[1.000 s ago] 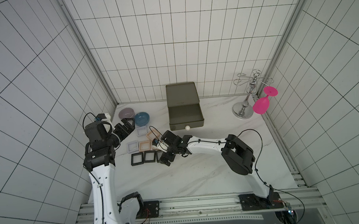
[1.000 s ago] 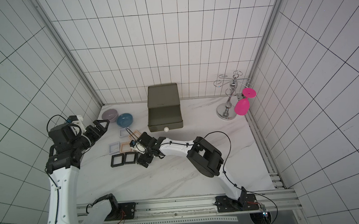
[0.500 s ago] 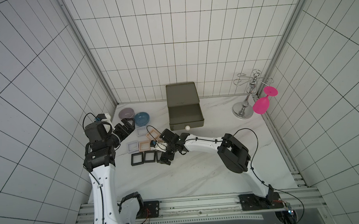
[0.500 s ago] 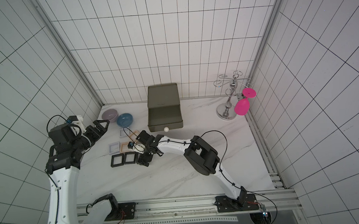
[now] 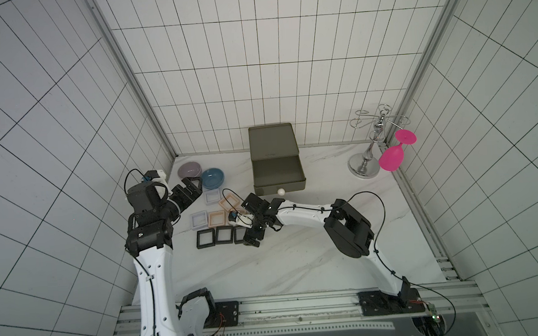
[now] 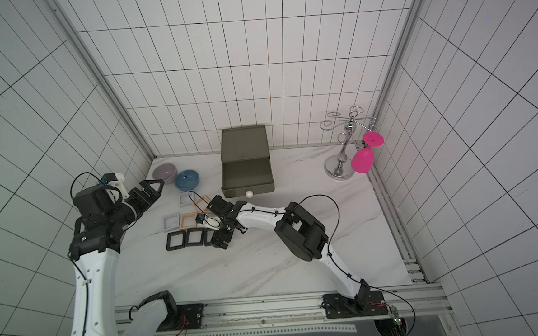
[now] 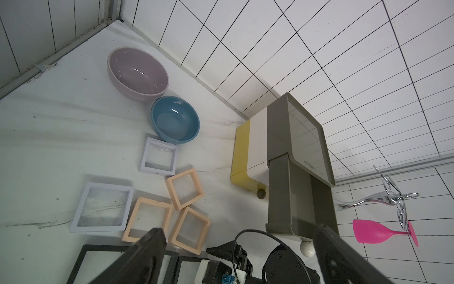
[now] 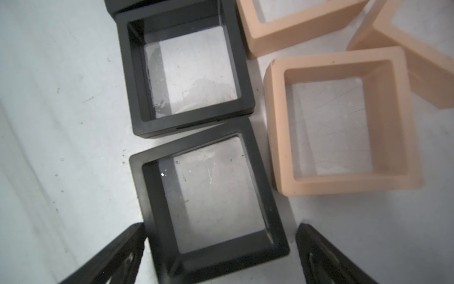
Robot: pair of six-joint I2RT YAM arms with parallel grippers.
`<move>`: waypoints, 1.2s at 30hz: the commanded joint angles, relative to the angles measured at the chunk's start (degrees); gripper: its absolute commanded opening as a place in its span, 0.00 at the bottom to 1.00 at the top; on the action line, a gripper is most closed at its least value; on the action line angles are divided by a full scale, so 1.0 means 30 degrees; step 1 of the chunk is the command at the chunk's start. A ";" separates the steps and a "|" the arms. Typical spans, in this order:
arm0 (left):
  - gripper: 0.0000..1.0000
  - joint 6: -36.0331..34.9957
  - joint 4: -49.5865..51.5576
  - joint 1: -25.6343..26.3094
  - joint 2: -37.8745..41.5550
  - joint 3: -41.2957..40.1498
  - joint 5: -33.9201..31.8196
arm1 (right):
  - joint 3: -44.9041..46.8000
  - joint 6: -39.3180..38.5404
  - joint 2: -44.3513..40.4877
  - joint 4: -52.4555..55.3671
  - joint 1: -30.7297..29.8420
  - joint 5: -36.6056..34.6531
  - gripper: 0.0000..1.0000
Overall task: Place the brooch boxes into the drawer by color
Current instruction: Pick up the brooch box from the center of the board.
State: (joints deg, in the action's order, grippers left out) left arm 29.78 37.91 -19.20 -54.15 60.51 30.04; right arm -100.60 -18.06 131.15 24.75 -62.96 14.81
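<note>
The drawer [image 5: 273, 142] stands at the back, its olive top tier [image 5: 278, 174] pulled out; its white and yellow tiers [image 7: 242, 152] are shut. The brooch boxes lie left of it: lavender-white ones [image 5: 199, 219], peach ones [image 5: 216, 218] and a row of three black ones [image 5: 205, 238]. My right gripper [image 5: 251, 238] is open and low over the rightmost black box [image 8: 208, 204], which lies between its fingers [image 8: 115, 255] and touches neither. My left gripper [image 5: 192, 185] hangs open and empty above the table near the bowls.
A lilac bowl [image 5: 189, 170] and a blue bowl [image 5: 212, 178] sit at the back left corner. At the back right stands a chrome glass rack [image 5: 370, 155] with a pink glass [image 5: 392, 160] hanging from it. Tiled walls close in three sides.
The right arm's elbow has drawn slightly toward the boxes, with its gripper staying over the rightmost black box. The left arm has not moved.
</note>
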 commanded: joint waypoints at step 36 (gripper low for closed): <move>0.98 0.0222 -0.0018 -0.0069 0.0721 0.0284 0.0372 | 0.3502 0.2012 -0.6456 0.0575 -0.1162 0.0368 0.58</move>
State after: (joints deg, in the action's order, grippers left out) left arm 30.46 37.98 -19.20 -52.84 60.25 30.55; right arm -91.83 -14.22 117.21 27.31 -65.98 16.19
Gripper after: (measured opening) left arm 0.981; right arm 0.730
